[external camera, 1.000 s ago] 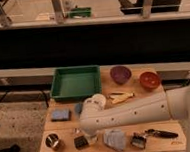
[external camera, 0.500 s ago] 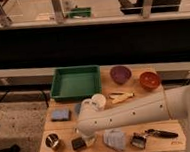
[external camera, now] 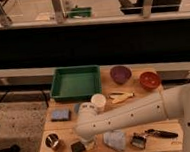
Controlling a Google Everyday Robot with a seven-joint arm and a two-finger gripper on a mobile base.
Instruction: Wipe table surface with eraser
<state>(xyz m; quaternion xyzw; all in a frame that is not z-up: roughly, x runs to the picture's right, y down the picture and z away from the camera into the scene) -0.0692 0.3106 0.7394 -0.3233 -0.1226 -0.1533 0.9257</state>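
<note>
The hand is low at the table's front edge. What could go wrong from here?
1. The hand holds the small dark block, close to the front edge of the table. A sweep might push the metal cup off.
2. The arm passes right by the white cup and could tip it.

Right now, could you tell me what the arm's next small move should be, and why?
Probably keep sliding the dark block, likely the eraser, over the table top: it lies flat near the table's front edge, already in the gripper, between the metal cup and the cloth.
</note>
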